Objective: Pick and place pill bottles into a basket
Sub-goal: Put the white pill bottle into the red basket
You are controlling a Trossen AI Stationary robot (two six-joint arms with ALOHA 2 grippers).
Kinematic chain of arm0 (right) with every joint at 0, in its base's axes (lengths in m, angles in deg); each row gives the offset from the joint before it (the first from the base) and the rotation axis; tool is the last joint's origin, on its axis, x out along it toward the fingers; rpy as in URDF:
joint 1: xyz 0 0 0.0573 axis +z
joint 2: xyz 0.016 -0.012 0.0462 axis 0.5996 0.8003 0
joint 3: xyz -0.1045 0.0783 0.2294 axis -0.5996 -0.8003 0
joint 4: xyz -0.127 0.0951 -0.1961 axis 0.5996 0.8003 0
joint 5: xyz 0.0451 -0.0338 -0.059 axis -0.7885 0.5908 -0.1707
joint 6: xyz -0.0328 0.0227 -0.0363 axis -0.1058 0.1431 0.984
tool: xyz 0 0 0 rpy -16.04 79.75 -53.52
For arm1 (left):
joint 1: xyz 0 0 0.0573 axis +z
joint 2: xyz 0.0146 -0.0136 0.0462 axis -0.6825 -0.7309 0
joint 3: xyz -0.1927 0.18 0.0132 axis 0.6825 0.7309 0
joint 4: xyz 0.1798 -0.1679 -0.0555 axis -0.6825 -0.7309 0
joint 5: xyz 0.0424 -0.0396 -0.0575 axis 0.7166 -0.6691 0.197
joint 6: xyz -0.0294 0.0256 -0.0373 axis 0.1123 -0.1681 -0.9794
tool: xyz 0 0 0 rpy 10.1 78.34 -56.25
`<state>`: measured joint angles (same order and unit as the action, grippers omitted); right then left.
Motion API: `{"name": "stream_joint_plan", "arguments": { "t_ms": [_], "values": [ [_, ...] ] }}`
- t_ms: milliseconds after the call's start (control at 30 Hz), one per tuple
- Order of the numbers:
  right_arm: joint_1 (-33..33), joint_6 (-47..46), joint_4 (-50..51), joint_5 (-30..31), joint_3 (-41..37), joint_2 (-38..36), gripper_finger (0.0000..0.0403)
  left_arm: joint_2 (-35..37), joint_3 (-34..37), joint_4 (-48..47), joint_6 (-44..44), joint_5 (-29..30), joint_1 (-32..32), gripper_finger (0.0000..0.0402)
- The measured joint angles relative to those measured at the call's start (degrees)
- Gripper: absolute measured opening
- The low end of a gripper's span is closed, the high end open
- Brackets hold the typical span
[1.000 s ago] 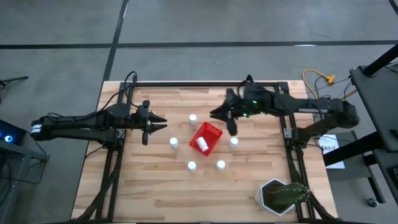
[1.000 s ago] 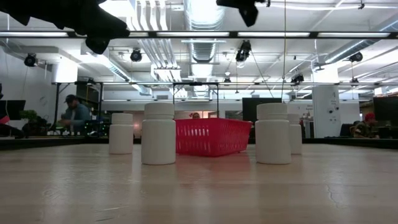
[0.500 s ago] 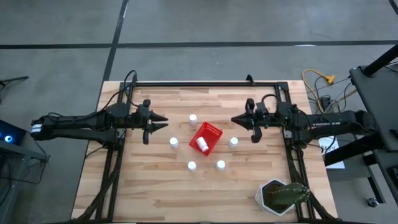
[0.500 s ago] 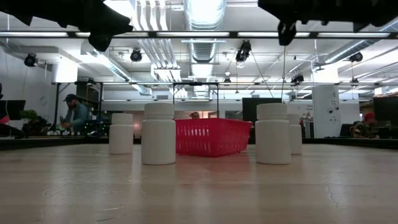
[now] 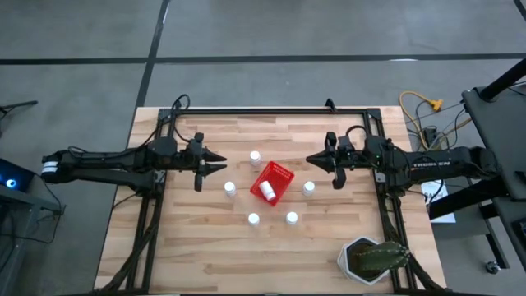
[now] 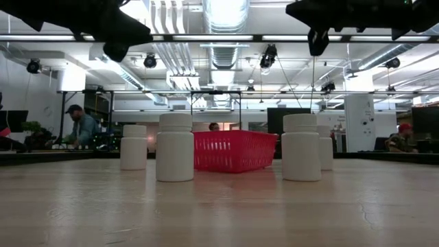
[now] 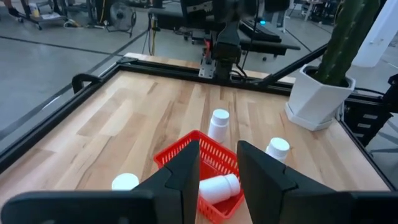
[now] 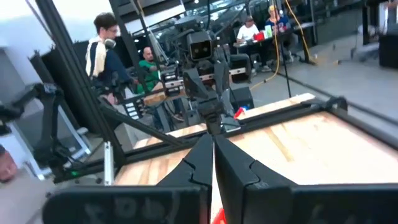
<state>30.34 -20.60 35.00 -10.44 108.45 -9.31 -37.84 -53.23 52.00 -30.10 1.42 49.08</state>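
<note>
Six white pill bottles sit on a wooden table, grouped around a small red basket near the table's middle; one bottle lies on its side inside the basket; five stand upright outside it, one just beyond its far corner, one near its left side, one near its right side, and two in front of it; none of the five touches the basket. Left of the basket, the left gripper hangs above the table with its fingers slightly parted and nothing between them; right of the basket, the right gripper hangs above the table with its fingers pressed together and empty, pointing toward the basket. A potted cactus stands at the table's near right corner, well apart from the basket; people sit in the room behind.
</note>
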Motion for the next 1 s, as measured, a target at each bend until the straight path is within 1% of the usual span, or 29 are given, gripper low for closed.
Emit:
{"name": "stream_joint_plan", "arguments": {
  "t_ms": [100, 267, 333, 433, 533, 633, 833, 933, 1000],
  "values": [
    [-0.02, -2.24, 0.45, -0.03, 0.01, -0.02, 0.0008, -0.95, 0.0, 0.58, 0.0, -0.01, -0.01, 0.0092],
    [-0.02, -1.67, 1.0, -0.04, 0.01, -0.02, 0.0008, -2.46, 0.02, 3.12, 0.02, -0.16, -0.02, 0.0087],
    [-0.02, -1.62, 1.83, -0.04, -0.01, -0.02, 0.0008, -2.94, 0.02, 3.33, 0.34, -1.3, 0.0, 0.008],
    [0.0, -1.56, 3.39, -0.04, -0.01, -0.02, 0.0008, -3.57, 0.02, 3.27, 0.42, -3.18, 0.0, 0.0061],
    [-0.02, -1.56, 4.99, -0.03, -0.05, -0.02, 0.0008, -4.01, 0.02, 3.41, 0.74, -3.87, -0.02, 0.0032],
    [-0.01, -1.54, 5.04, -0.02, -0.05, -0.02, 0.0008, -4.44, -0.32, 4.74, 4.04, -4.95, 0.0, 0.0006],
    [0.0, -1.51, 5.06, -0.02, -0.05, -0.02, 0.0008, -7.2, -5.03, 3.1, 10.95, -6.24, 0.0, 0.0002],
    [-0.01, -1.44, 5.06, -0.02, -0.05, -0.02, 0.0008, -10.16, -8.58, -0.44, 13.83, -8.47, 0.0, 0.0001],
    [-0.02, -1.3, 5.06, -0.02, -0.05, -0.02, 0.0008, -12.8, -11.48, -4.49, 15.65, -10.01, 0.0, 0.0001]
  ]
}}
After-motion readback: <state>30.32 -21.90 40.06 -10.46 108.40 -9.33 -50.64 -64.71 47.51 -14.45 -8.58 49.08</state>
